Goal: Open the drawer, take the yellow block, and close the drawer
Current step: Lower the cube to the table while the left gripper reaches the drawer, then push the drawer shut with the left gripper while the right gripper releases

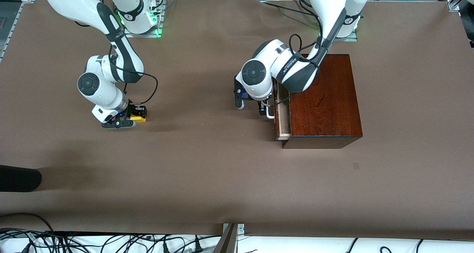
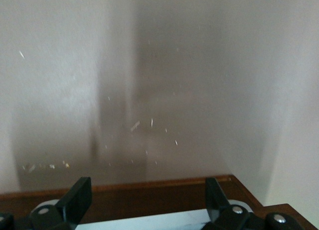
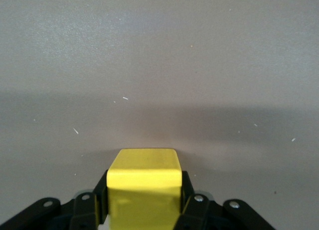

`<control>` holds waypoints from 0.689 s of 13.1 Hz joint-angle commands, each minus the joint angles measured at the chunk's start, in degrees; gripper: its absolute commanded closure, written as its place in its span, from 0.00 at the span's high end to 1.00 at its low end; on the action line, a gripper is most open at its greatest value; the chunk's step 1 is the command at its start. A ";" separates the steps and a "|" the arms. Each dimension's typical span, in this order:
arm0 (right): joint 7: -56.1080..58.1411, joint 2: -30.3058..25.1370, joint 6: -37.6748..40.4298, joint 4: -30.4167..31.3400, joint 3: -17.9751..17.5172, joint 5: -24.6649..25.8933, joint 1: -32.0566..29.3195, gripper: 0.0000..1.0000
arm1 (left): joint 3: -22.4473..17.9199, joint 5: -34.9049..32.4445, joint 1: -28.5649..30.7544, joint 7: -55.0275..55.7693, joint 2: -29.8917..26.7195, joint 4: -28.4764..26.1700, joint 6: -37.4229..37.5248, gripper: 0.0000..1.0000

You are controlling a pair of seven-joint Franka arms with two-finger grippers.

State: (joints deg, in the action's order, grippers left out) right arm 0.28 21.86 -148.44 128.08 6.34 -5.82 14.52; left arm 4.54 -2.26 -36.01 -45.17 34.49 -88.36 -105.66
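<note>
- The left gripper, fingers apart astride the white handle, sat at 9 o'clock of the slightly open drawer; closing meant pushing toward 3 o'clock.
- The right gripper was clamped on the yellow block at the table, toward the right arm's end.

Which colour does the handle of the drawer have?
White; the handle shows best in the left wrist view, on the dark front of the drawer.

Brown table, cables at edge.

The brown desk carried a mahogany box toward the left arm's end and a yellow block toward the right arm's.
</note>
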 commanded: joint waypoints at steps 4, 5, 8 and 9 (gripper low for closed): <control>1.92 -7.60 1.29 0.42 -0.54 -0.77 -0.63 1.00 | -0.23 -4.68 0.94 -0.27 -2.23 -0.49 6.96 1.00; 1.92 -9.97 3.66 0.07 -0.54 -0.60 -0.63 1.00 | -0.15 -4.68 0.94 -0.09 -2.23 -0.49 6.96 1.00; 2.53 -16.57 18.04 -6.76 -0.63 0.11 -0.72 1.00 | -0.15 -3.90 0.94 0.96 -3.62 -0.32 6.96 1.00; 3.14 -17.72 23.40 -10.36 -0.71 0.11 -0.72 1.00 | -0.15 -3.81 1.03 3.40 -5.64 -0.32 7.22 1.00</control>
State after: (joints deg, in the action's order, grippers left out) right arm 1.69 7.47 -133.38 122.22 6.31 -5.76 14.51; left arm 4.45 -5.26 -35.18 -44.40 33.27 -88.26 -100.58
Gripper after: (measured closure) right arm 0.000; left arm 0.000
